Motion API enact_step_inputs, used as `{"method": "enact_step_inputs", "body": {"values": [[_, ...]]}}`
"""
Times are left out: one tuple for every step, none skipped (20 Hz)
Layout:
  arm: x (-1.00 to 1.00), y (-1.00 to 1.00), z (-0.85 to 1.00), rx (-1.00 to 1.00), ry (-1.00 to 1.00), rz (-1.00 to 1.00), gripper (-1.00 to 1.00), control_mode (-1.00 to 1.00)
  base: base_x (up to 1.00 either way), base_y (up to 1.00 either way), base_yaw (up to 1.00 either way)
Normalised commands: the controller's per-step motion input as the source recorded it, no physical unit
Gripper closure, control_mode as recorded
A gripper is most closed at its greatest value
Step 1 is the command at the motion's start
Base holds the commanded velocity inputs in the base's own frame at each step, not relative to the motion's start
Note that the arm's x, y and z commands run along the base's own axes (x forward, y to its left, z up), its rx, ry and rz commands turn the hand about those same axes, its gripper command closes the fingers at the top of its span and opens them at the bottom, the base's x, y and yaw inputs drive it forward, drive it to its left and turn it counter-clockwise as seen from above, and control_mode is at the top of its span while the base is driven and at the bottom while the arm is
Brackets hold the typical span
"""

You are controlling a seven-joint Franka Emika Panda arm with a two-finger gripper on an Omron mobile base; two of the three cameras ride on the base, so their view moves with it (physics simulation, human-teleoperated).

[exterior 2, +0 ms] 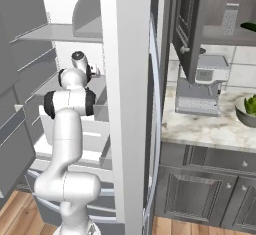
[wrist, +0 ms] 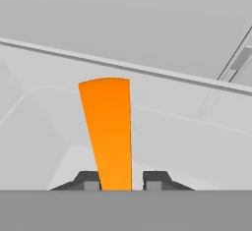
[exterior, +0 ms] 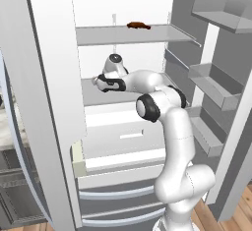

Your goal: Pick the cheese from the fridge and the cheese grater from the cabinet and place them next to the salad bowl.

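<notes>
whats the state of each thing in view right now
tall white fridge: door open
small orange wedge of cheese: upright between the claw's fingertips, left tip touching, small gap at the right
claw: closing around the cheese, grip not confirmed
grey metal box grater: upright on the open cabinet shelf
round grey salad bowl: on the counter, holding lettuce
dark brown elongated item: lying on the upper fridge shelf

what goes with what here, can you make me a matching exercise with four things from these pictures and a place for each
Things:
1. cheese
2. dark brown item
3. cheese grater
4. salad bowl

Places:
A. on the marble counter, far right
B. between the fingertips of the gripper
C. on the open cabinet shelf
D. on the upper fridge shelf

Pairs: 1-B, 2-D, 3-C, 4-A
</notes>
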Motion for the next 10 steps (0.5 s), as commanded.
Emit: {"method": "enact_step_inputs", "body": {"values": [[-0.18, 0.00, -0.46, 0.01, 0.00, 0.00, 1.00, -1.00, 0.00, 0.00, 0.00], [-0.24, 0.00, -0.44, 0.02, 0.00, 0.00, 1.00, -1.00, 0.00, 0.00, 0.00], [-0.27, 0.00, -0.45, 0.03, 0.00, 0.00, 1.00, -1.00, 0.00, 0.00, 0.00], [-0.38, 0.01, -0.42, 0.03, 0.00, 0.00, 1.00, -1.00, 0.00, 0.00, 0.00], [-0.42, 0.00, -0.39, 0.03, 0.00, 0.00, 1.00, -1.00, 0.00, 0.00, 0.00], [-0.47, 0.00, -0.40, 0.01, 0.00, 0.00, 1.00, -1.00, 0.00, 0.00, 0.00], [-0.48, 0.00, -0.38, 0.01, 0.00, 0.00, 1.00, -1.00, 0.00, 0.00, 0.00], [-0.49, 0.00, -0.37, 0.01, 0.00, 0.00, 1.00, -1.00, 0.00, 0.00, 0.00], [-0.50, 0.00, -0.35, 0.01, 0.00, 0.00, 1.00, -1.00, 0.00, 0.00, 0.00], [-0.52, 0.00, -0.32, 0.01, 0.00, 0.00, 1.00, -1.00, 0.00, 0.00, 0.00]]}}
